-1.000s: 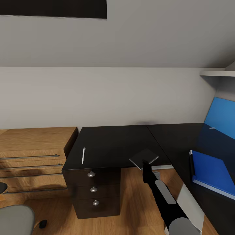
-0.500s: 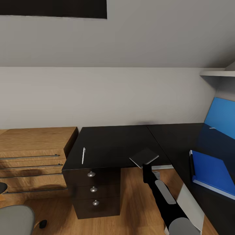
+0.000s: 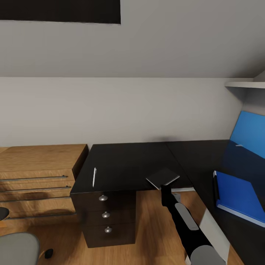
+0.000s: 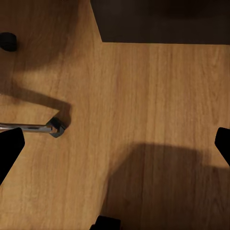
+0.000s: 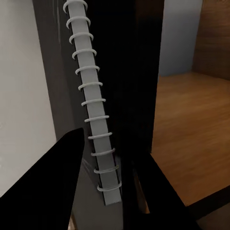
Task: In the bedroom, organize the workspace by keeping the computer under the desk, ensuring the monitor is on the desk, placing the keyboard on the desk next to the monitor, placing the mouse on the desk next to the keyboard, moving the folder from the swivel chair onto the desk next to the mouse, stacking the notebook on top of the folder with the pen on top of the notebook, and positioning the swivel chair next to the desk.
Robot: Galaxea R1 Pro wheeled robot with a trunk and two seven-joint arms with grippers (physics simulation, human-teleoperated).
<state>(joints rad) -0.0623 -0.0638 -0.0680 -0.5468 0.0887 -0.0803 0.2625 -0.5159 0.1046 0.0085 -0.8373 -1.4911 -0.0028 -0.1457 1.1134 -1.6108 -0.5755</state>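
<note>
While the right gripper [image 3: 162,185] pinches the notebook [image 3: 162,177] above the desk [image 3: 129,162] edge, it should carry it level across to the folder [image 3: 237,195]; left gripper's opening unclear.

Corner surface [image 3: 140,162] against the wall, with a drawer unit [image 3: 36,176] to its left.

The pen [image 3: 94,176] lies near the left front edge of the surface, above a stack of three drawers [image 3: 105,215] set under that end. The notebook [image 3: 162,177] sits at the front edge near the inner corner, raised on the right tool [image 3: 164,186], whose arm reaches up from the floor side. The folder [image 3: 239,197] lies flat on the right wing, well apart from the notebook. A back panel [image 3: 250,134] stands behind the folder, with a shelf [image 3: 244,84] on the wall above it. Part of the swivel chair [image 3: 16,248] stands on the floor before the drawer unit.
</note>
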